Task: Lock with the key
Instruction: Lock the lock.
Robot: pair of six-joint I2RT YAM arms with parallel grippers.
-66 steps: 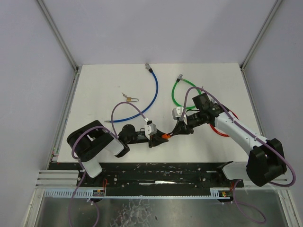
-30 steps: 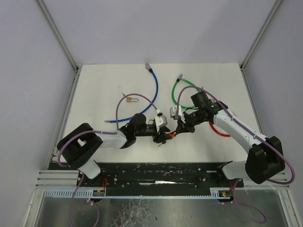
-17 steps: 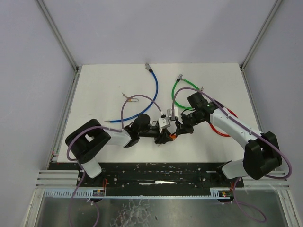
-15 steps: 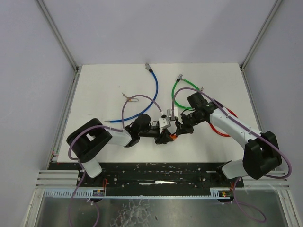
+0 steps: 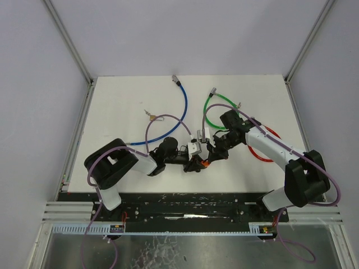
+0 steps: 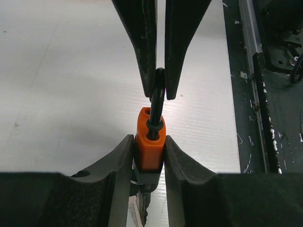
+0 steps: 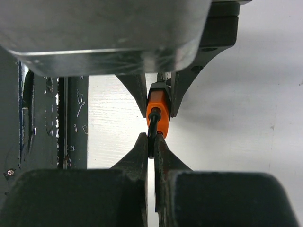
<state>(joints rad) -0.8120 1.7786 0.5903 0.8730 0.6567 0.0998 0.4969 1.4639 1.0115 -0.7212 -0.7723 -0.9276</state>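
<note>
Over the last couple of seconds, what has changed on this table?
The left end effector moved in toward the middle and closed on the body of the orange padlock. The right end effector stayed clamped on the black shackle. The blue cable, green cable and small brass padlock stayed put.

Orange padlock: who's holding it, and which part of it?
Both grippers hold the orange padlock. The left gripper clamps its orange body, and the right gripper pinches its black shackle.
</note>
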